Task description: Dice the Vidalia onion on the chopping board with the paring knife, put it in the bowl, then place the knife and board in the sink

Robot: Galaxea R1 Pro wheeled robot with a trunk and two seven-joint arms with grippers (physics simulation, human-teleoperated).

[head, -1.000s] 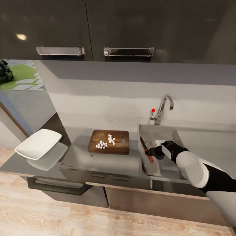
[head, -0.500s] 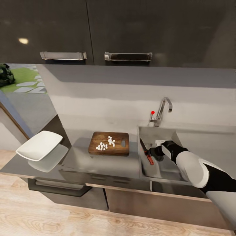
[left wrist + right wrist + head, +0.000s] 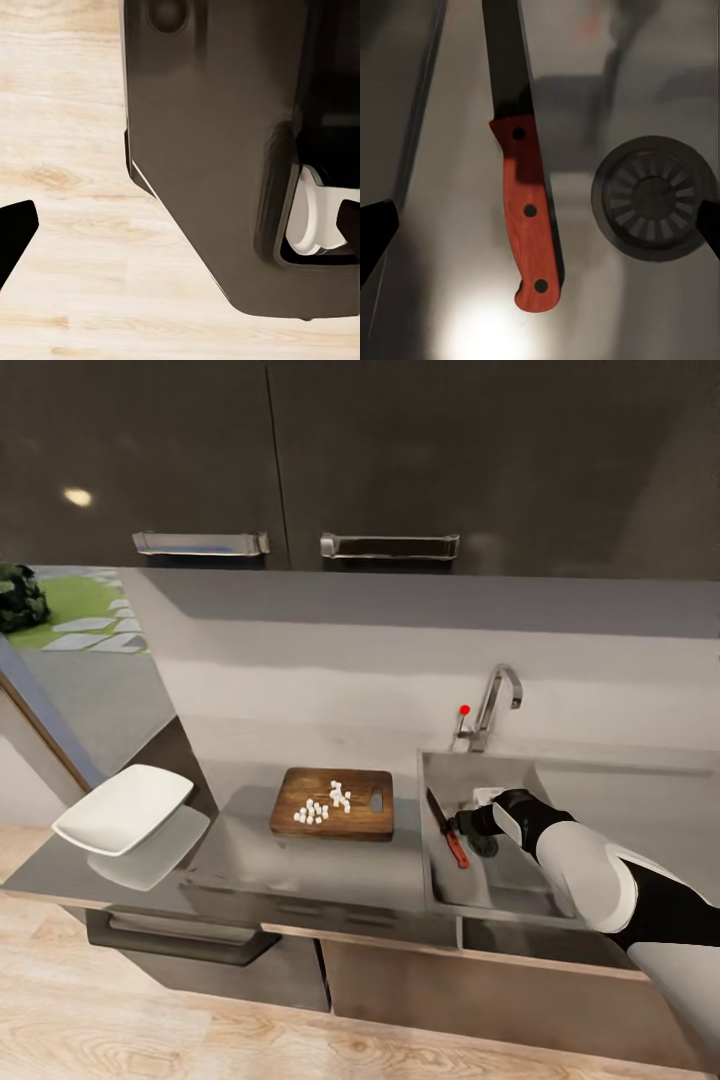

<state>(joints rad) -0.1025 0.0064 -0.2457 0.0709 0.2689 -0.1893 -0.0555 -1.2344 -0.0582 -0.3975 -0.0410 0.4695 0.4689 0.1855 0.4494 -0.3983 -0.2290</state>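
Observation:
The paring knife (image 3: 447, 828) lies flat on the floor of the sink (image 3: 505, 878), near its left wall, with its dark blade pointing toward the wall. In the right wrist view its orange-red handle (image 3: 529, 225) rests beside the round drain (image 3: 649, 196). My right gripper (image 3: 468, 824) hovers just over the handle, open, its fingertips (image 3: 373, 229) wide apart and gripping nothing. On the countertop (image 3: 300, 860) sits the chopping board (image 3: 352, 818), carrying a small heap of white diced onion (image 3: 320, 806). The white bowl (image 3: 125, 810) stands at the counter's left end. My left gripper (image 3: 180, 225) is open.
A chrome tap (image 3: 495, 705) with a red knob (image 3: 464, 710) rises behind the sink. Dark upper cabinets (image 3: 380, 450) hang above the counter. In the left wrist view, my own dark base (image 3: 217, 150) stands over the light wood floor (image 3: 67, 112).
The head view has shifted a little, so everything sits slightly lower in the picture. The knife, board and bowl keep their places relative to one another, while my right gripper has moved up away from the knife.

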